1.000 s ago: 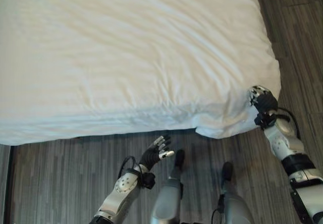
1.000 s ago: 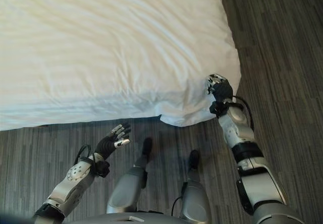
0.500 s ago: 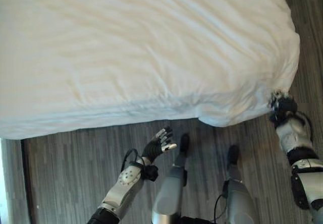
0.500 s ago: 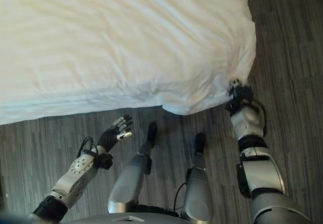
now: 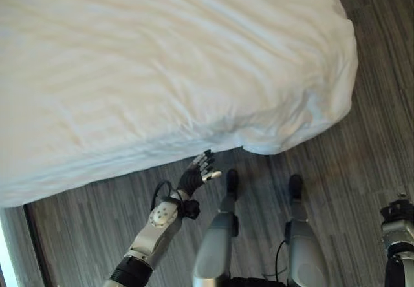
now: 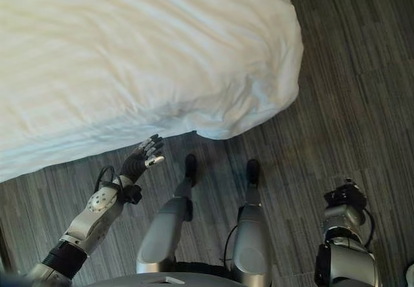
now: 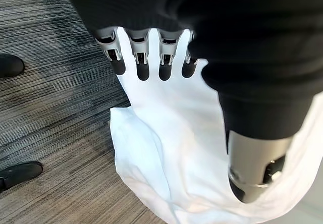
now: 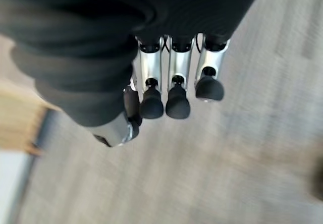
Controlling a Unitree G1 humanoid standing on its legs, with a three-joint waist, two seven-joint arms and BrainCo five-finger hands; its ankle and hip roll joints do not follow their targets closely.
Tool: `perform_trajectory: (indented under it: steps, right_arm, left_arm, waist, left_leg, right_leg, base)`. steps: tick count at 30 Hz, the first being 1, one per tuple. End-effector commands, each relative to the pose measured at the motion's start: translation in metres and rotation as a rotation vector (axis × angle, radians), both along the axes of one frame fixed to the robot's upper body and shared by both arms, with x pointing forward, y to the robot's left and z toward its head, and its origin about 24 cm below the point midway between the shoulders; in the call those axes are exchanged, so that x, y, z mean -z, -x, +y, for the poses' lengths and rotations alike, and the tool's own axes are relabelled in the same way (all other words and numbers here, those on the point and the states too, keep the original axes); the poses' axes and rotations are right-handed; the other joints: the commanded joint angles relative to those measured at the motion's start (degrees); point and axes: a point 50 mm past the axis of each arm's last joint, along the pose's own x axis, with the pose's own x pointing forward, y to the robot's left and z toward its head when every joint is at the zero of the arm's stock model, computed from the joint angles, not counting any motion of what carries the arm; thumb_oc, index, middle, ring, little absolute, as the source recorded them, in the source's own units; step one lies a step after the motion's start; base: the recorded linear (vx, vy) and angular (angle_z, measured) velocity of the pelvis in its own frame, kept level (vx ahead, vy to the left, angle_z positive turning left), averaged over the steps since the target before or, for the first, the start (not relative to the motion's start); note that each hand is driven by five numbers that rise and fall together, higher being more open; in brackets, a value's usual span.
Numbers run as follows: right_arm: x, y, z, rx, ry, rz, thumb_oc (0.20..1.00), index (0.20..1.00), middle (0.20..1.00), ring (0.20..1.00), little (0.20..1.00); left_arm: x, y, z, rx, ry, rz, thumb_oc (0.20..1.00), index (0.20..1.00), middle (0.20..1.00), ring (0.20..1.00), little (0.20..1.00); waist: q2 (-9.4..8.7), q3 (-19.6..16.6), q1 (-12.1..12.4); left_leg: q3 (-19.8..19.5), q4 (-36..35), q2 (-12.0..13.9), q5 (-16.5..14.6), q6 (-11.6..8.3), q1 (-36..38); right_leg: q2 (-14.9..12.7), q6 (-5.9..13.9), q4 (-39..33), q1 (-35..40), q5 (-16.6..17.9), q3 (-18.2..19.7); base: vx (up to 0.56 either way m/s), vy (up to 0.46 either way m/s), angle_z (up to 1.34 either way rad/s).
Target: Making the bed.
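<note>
A white duvet (image 5: 162,67) is spread over the bed (image 6: 129,61), its surface lightly wrinkled and faintly striped, and its rounded corner (image 5: 323,99) is seen bulging over the dark wood-grain floor (image 6: 336,106). The duvet's near edge hangs in soft folds above the floor, with a small lobe of cloth (image 5: 265,146) drooping at the lowest part of that corner. The left hand (image 5: 197,172) is held just beside the duvet's near edge, palm turned inward and down, its fingers (image 7: 140,57) straight and spread with nothing grasped; in the left wrist view the white cloth (image 7: 166,153) is seen past the fingertips, and no contact with it can be made out. The right hand (image 6: 346,196) is held well apart from the duvet, over the floor on the side of the rounded corner; in the right wrist view its fingers (image 8: 174,88) are seen curled inward beside the thumb, with nothing enclosed and the floor beyond them.
</note>
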Motion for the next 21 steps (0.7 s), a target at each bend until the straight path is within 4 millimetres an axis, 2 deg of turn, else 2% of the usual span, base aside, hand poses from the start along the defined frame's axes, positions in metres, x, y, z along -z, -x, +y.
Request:
perform_trajectory:
  steps: [1,5,7,8,9,13,17,18,21]
  right_arm:
    - [-0.08,-0.037,0.012,-0.163,0.357,-0.2,0.2,0.2,0.2,0.2,0.2]
    - [-0.146,-0.069,0.043,-0.277,0.525,-0.43,0.2,0.2,0.2,0.2,0.2]
    - [-0.177,-0.084,0.058,-0.334,0.63,-0.468,0.2,0.2,0.2,0.2,0.2]
    - [-0.178,-0.085,0.059,-0.336,0.633,-0.469,0.2,0.2,0.2,0.2,0.2]
    - [-0.199,-0.095,0.069,-0.375,0.711,-0.478,0.2,0.2,0.2,0.2,0.2]
    - [-0.249,-0.116,0.083,-0.416,0.823,-0.506,0.2,0.2,0.2,0.2,0.2]
    - [-0.288,-0.135,0.077,-0.4,0.783,-0.509,0.2,0.2,0.2,0.2,0.2]
    - [-0.293,-0.138,0.077,-0.406,0.776,-0.496,0.2,0.2,0.2,0.2,0.2]
    - [-0.314,-0.146,0.089,-0.466,0.786,-0.506,0.2,0.2,0.2,0.2,0.2]
  left_arm:
    - [-0.011,0.0,-0.008,0.001,0.053,-0.086,1.0,1.0,1.0,1.0,1.0]
    - [-0.011,0.001,-0.017,0.047,0.047,-0.09,1.0,1.0,1.0,1.0,1.0]
    - [-0.009,0.003,-0.019,0.065,0.045,-0.08,1.0,1.0,1.0,1.0,1.0]
    - [-0.01,0.003,-0.019,0.062,0.046,-0.082,1.0,1.0,1.0,1.0,1.0]
    - [-0.008,0.006,-0.018,0.074,0.041,-0.074,1.0,1.0,1.0,1.0,1.0]
    - [-0.006,0.009,-0.013,0.08,0.026,-0.061,1.0,1.0,1.0,1.0,1.0]
    - [-0.001,0.013,-0.014,0.101,0.03,-0.032,1.0,1.0,1.0,1.0,1.0]
    - [0.0,0.014,-0.015,0.112,0.024,-0.027,1.0,1.0,1.0,1.0,1.0]
    - [0.0,0.014,-0.016,0.125,0.015,-0.022,1.0,1.0,1.0,1.0,1.0]
  waist:
    - [-2.1,-2.9,0.0]
    - [-2.17,-3.5,0.6]
    - [-1.89,-3.8,1.3]
    - [-1.87,-3.7,1.2]
    - [-1.59,-3.8,2.0]
    - [-0.76,-3.9,3.7]
    - [0.44,-3.8,5.4]
    - [0.58,-3.9,5.9]
    - [0.61,-3.8,6.7]
  left_leg:
    - [-0.2,0.4,-2.4,-1.6,1.03,0.1]
    - [0.0,0.4,-2.6,-1.7,0.93,0.3]
    - [0.1,0.3,-2.8,-1.6,0.9,0.3]
    - [0.2,0.3,-2.8,-1.6,0.9,0.2]
    - [0.2,0.3,-2.8,-1.8,0.89,0.4]
    - [-0.2,0.3,-3.1,-1.1,0.73,-0.6]
    - [-0.7,0.3,-3.5,-0.9,0.52,-1.6]
    - [-0.7,0.3,-3.6,-0.8,0.48,-1.7]
    - [-0.8,0.3,-3.6,-0.5,0.38,-2.3]
  right_leg:
    - [2.5,-1.53,2.5,-2.8,0.4,0.7]
    - [2.3,-1.45,2.0,-2.7,0.7,0.9]
    - [2.2,-1.39,1.7,-2.6,0.9,1.0]
    - [2.2,-1.38,1.7,-2.7,0.9,1.1]
    - [2.2,-1.36,1.7,-2.5,0.7,1.1]
    - [1.9,-1.34,1.4,-3.1,1.3,0.8]
    - [1.5,-1.17,1.3,-3.7,1.7,0.1]
    - [1.5,-1.12,1.3,-3.8,1.8,0.0]
    - [1.6,-1.11,1.4,-4.3,2.0,-0.2]
  base:
    - [-0.03,-0.002,-0.17]
    - [-0.01,0.004,-0.13]
    - [0.0,0.0,0.0]
    - [0.0,0.0,0.0]
    - [0.0,0.0,0.0]
    - [-0.02,-0.005,-0.01]
    - [-0.01,-0.009,0.06]
    - [-0.01,0.006,0.11]
    - [0.0,-0.011,0.07]
